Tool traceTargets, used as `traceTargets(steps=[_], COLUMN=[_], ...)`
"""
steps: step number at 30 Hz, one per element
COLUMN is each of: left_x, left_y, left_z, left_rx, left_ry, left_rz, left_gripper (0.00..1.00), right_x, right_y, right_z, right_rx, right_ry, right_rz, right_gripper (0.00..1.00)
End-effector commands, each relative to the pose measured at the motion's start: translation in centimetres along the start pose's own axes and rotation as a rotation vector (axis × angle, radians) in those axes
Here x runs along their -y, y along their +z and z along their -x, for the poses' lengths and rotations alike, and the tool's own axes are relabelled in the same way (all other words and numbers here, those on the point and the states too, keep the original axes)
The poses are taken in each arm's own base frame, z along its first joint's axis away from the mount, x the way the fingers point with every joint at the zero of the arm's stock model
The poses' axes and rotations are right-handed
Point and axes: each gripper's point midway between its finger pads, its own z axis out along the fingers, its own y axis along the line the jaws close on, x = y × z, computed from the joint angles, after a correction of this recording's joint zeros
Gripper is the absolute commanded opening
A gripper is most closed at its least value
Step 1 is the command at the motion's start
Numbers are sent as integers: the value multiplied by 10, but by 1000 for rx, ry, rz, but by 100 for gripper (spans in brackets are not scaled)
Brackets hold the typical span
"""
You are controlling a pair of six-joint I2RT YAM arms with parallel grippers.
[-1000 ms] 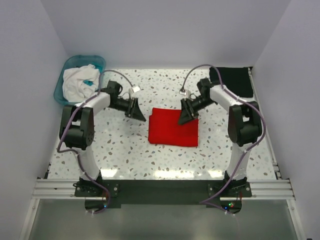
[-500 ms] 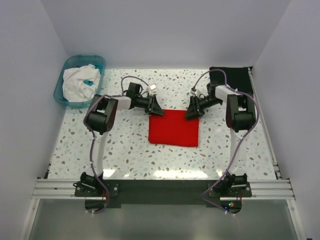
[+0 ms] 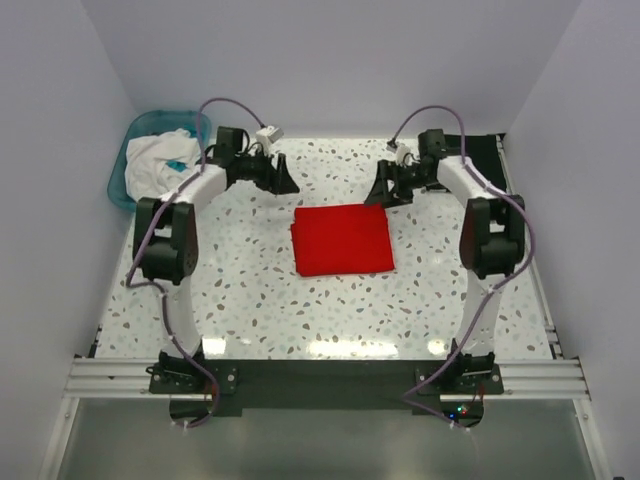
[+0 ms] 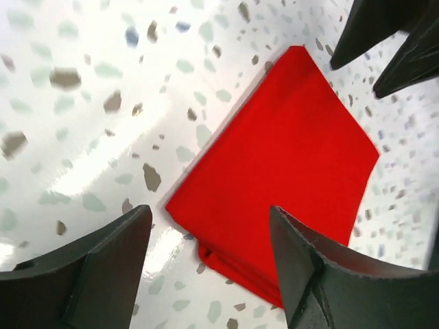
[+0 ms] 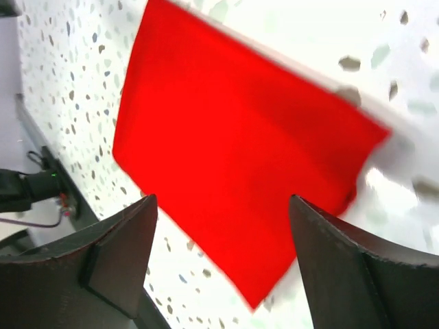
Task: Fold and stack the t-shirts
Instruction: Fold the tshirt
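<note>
- Left jaws: spread wide with nothing between them, over the counter (image 3: 250, 290), near the far left corner of the red shirt (image 3: 341, 238).
- Right jaws: also spread and empty, near that shirt's far right corner. The right wrist view is blurred.
- Red shirt: folded into a flat rectangle, lying mid-counter between the 2 arms. The left wrist view shows its layered edges at 1 corner.
- Black shirt (image 3: 488, 150): folded flat at the far right corner of the counter, partly hidden behind the right arm (image 3: 480, 215).
- Teal basin (image 3: 165, 118): at the far left corner, holding crumpled white cloth (image 3: 155, 168), well apart from both shirts.
</note>
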Motion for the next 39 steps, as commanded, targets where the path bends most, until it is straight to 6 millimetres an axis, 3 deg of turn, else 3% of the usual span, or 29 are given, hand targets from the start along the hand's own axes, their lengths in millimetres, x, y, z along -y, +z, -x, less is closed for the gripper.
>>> traceTargets(steps=[1, 2, 3, 4, 5, 8, 11, 12, 14, 16, 18, 20, 28, 31, 39], left_x=[86, 96, 109, 127, 138, 182, 200, 217, 217, 220, 220, 227, 233, 235, 215], left_y=[-30, -30, -18, -26, -22, 10, 34, 49, 63, 79, 87, 94, 130, 143, 170], left_z=[53, 51, 35, 39, 32, -16, -52, -66, -84, -105, -116, -128, -144, -152, -159], left_rx=[87, 97, 90, 119, 117, 49, -4, -5, -23, -33, -43, -45, -5, 4, -1], left_ry=[571, 634, 735, 815, 870, 1031, 1113, 1168, 1186, 1188, 1198, 1246, 1359, 1409, 1442], left_rz=[102, 122, 112, 132, 123, 16, -28, -69, -51, -68, -76, -97, -110, -126, -74], left_gripper=[75, 78, 80, 80, 80, 78, 74, 74, 70, 67, 65, 65, 60, 56, 50], right_x=[-39, -55, -51, -45, -57, -43, -46, -37, -33, -18, -13, -6, 11, 9, 10], right_y=[-70, -94, -97, -107, -125, -138, -144, -136, -130, -119, -117, -112, -98, -87, -64], right_z=[21, 20, 6, 1, -1, -36, -61, -79, -91, -116, -115, -125, -138, -139, -144], right_rx=[179, 218, 205, 211, 246, 222, 236, 204, 231, 222, 279, 282, 286, 269, 240], right_ry=[-148, -245, -244, -258, -315, -262, -169, -127, 7, 176, 218, 279, 419, 459, 542], right_rz=[-167, -213, -244, -315, -350, -467, -488, -488, -490, -490, -486, -492, -511, -459, -368], right_gripper=[81, 85, 87, 88, 88, 88, 88, 88, 88, 88, 86, 86, 89, 89, 88])
